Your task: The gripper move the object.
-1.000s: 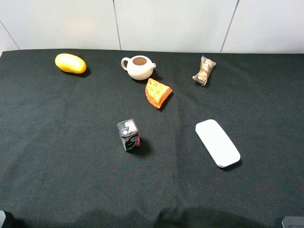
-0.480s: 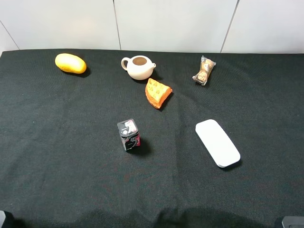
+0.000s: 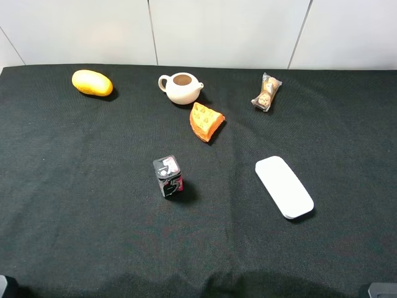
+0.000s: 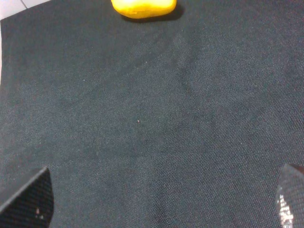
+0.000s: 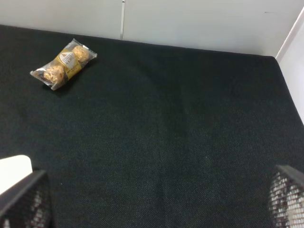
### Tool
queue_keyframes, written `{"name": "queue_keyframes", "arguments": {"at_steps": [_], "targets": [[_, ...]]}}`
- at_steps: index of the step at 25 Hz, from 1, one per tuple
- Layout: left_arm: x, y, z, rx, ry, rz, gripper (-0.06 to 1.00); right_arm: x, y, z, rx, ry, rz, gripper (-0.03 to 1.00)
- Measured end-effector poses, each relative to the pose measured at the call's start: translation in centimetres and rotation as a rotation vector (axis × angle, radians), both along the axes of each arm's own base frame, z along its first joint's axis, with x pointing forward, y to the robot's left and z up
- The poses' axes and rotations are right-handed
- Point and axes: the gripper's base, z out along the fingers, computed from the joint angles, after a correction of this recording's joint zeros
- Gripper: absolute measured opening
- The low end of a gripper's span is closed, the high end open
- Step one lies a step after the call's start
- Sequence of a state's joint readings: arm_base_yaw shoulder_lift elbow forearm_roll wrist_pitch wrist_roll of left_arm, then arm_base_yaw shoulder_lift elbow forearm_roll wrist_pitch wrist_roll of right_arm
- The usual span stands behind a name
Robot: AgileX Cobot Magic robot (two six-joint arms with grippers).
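We are seeing the teapot (image 3: 181,87) sitting far ahead of both hands, nearer the left hand (image 4: 161,202); both hands, right hand (image 5: 156,204) included, are resting spread, holding nothing.

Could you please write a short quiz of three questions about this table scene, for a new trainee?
1. True or false: a gripper is holding the teapot.
2. Which thing lies nearest the teapot? A) mango B) orange wedge C) white slab
3. Fill in: the left wrist view shows only the ____ on the black cloth.

Key: 1 false, the teapot stands alone; 2 B; 3 mango.
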State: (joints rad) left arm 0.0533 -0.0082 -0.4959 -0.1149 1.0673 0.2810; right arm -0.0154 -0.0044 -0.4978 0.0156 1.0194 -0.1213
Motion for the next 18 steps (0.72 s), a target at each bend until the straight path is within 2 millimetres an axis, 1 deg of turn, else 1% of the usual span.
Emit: {"name": "queue_keyframes", "arguments": {"at_steps": [18], "targets": [[0.02, 0.15, -0.02, 0.018, 0.001, 0.03, 0.99, 0.0, 0.0, 0.0, 0.0, 0.0, 0.0, 0.69]]}}
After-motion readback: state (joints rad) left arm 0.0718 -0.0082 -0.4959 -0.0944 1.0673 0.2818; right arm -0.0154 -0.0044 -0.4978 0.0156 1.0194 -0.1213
